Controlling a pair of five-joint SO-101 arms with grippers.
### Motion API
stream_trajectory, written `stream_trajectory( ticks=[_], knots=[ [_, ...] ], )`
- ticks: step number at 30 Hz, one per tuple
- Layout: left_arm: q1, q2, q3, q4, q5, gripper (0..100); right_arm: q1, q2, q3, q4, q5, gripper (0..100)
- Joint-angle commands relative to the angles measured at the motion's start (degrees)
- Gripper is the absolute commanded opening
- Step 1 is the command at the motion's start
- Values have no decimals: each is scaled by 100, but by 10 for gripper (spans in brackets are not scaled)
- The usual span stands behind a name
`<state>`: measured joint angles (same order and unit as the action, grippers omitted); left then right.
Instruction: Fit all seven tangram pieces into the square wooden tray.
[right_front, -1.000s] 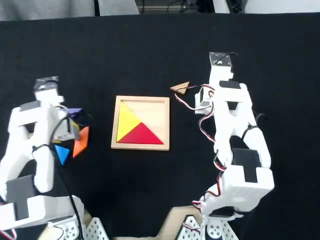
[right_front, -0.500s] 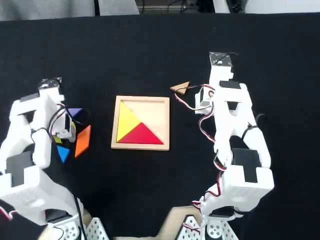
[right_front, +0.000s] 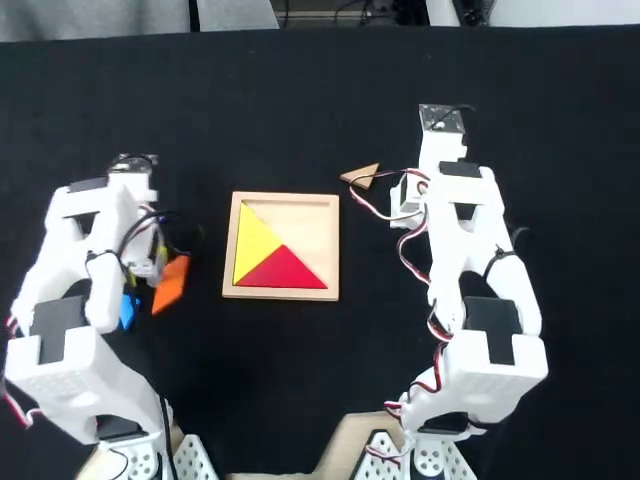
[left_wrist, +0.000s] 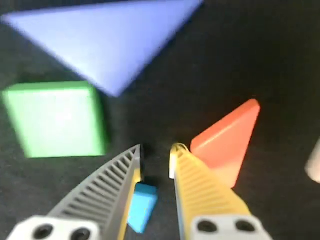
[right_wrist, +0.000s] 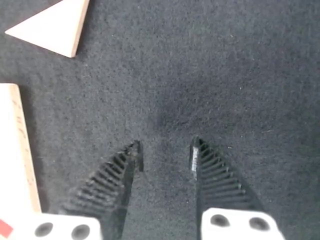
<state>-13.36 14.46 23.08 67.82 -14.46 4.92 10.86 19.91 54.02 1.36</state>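
Left tool narrowly parted, down at the table by blue piece; orange piece just beside, green square and purple triangle beyond. Right tool parted, empty. Tray holds yellow triangle and red triangle. Pick step.

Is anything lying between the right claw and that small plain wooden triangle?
No. The right wrist view shows bare black cloth the whole way from the right claw to the wooden triangle.
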Motion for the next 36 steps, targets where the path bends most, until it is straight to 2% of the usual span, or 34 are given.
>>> stream_trajectory(
  ticks=[1,5,13,22,26,31,36],
  knots=[
    [637,-9,101,299,70,113,-88,-347,-4,-44,53,166],
    [963,-18,48,352,193,113,-88,-347,-4,-44,53,166],
    [2044,-62,-84,642,642,113,-88,-347,-4,-44,53,166],
    [2976,-1662,40,1134,1143,113,-79,-347,-4,-44,53,166],
    [3029,-2523,356,1046,1336,129,-79,-347,-4,-44,53,166],
    [2835,-3648,1024,1055,1327,241,-79,-356,-4,-35,53,166],
    [2440,-4651,1877,1046,1099,246,-79,-356,-4,-35,53,166]
  ],
)
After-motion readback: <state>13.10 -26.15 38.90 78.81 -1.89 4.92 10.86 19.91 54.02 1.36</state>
